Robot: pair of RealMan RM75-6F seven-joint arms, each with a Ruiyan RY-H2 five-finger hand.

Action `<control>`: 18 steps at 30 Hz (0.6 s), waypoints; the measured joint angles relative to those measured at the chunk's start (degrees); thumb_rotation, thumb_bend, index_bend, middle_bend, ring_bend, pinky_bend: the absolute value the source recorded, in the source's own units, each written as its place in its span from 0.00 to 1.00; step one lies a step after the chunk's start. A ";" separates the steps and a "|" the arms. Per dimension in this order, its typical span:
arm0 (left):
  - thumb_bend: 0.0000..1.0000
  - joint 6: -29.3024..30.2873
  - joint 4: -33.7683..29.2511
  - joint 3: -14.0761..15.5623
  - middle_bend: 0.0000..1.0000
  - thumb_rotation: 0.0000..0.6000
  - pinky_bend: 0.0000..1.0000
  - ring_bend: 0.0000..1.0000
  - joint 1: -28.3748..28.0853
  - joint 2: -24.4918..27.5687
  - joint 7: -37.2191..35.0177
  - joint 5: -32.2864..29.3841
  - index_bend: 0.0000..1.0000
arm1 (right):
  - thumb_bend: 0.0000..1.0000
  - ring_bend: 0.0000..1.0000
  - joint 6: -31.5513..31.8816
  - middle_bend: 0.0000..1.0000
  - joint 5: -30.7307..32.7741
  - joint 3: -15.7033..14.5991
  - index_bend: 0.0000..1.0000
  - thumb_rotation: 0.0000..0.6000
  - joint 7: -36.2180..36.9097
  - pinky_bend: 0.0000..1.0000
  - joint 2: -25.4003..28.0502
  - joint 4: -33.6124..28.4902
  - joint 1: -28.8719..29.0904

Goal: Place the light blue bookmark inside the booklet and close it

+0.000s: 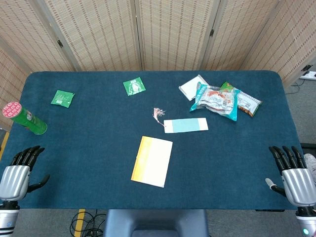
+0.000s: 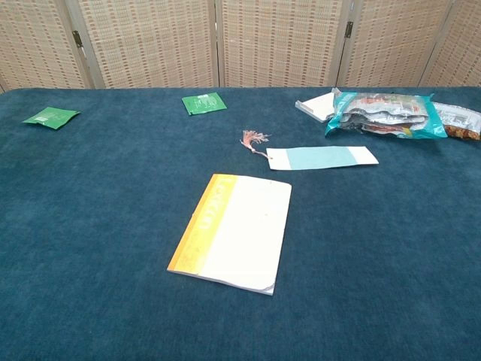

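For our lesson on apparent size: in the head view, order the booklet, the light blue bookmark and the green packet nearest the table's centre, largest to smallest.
1. booklet
2. light blue bookmark
3. green packet, though it lies farther away, which may shrink it.

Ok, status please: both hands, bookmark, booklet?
Left hand and right hand open at the near table corners. Bookmark lies flat beside closed booklet. Nothing in the way.

The booklet [image 1: 152, 161] is seen closed and flat on the dark blue tabletop [image 1: 89, 143] — a cream cover with an orange band along its spine edge. The light blue bookmark [image 1: 186, 125] is laid flat just beyond it, apart from it — white at both ends, with a pink tassel [image 1: 158, 113] at its left end.
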 measured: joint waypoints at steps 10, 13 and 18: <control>0.27 0.14 0.04 0.19 0.16 1.00 0.20 0.15 0.24 0.13 -0.06 -0.34 0.18 | 0.09 0.10 -1.00 0.14 -1.71 0.72 0.07 1.00 0.33 0.08 -0.38 0.24 -0.28; 0.27 0.24 0.05 0.12 0.16 1.00 0.20 0.15 0.28 0.19 -0.14 -0.44 0.18 | 0.09 0.10 -1.09 0.14 -2.46 0.99 0.07 1.00 0.29 0.08 -0.55 0.08 -0.25; 0.27 0.39 0.07 0.16 0.16 1.00 0.20 0.15 0.42 0.35 -0.19 -0.52 0.18 | 0.09 0.10 -2.12 0.14 -4.08 1.01 0.07 1.00 0.23 0.08 -1.00 -0.43 0.56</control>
